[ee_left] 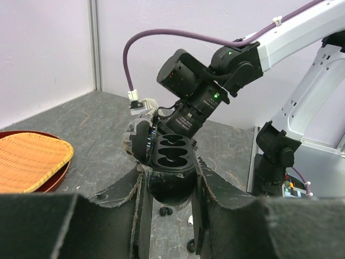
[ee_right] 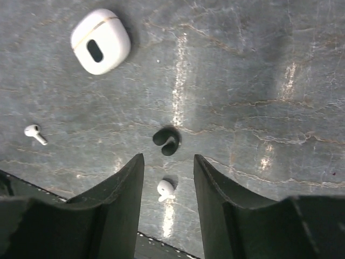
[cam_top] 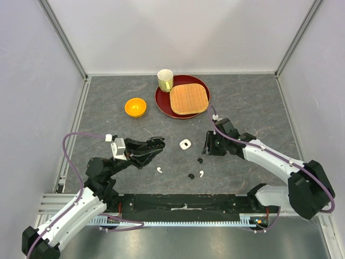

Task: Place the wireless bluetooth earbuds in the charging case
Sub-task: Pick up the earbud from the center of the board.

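Both arms angled inward, one gripper loaded and one open
The left arm (cam_top: 81,208) is stretched forward and to the right, with the left gripper (cam_top: 156,143) held roughly level and clamped on a black charging case (ee_left: 171,162); the right arm (cam_top: 269,159) is bent inward, with the right gripper (ee_right: 168,159) pointed downward and its fingers spread apart

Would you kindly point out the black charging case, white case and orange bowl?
black charging case (ee_left: 170,186), left wrist view, lower shell
white case (ee_right: 105,36), right wrist view, shell
orange bowl (cam_top: 135,107), top external view, inside
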Tool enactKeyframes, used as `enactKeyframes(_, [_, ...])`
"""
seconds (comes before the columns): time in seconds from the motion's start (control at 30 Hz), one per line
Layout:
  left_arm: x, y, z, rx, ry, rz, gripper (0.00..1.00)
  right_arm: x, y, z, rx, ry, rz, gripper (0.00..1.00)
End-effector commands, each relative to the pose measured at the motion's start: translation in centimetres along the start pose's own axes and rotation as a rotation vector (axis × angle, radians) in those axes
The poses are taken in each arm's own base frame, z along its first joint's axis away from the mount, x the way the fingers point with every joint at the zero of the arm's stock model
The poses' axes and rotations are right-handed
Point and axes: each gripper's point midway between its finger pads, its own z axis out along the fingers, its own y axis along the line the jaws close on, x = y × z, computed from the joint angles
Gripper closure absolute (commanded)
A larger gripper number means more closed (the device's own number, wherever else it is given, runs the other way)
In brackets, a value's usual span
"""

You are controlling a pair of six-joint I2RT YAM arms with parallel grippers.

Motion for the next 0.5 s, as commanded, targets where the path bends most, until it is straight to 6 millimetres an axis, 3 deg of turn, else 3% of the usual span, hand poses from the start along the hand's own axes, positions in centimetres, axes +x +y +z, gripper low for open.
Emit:
enactKeyframes(0.0, [-0.5,0.2,0.0,-0.010,-0.024,0.021,0.98,-0.1,-0.9,1.5,0.020,-0.016,-0.026,0.54])
enactKeyframes(0.23, [-0.3,0.2,0.2,-0.009,-0.017,0.016,0.98,0.7,-1.7,3.5,0.047,0.029,-0.038,0.57])
enactKeyframes(0.47, [-0.4,0.3,0.2,-0.013,-0.018,0.012,0.98,0.7,-1.1,4.4,0.016,0.050,-0.040,0.57])
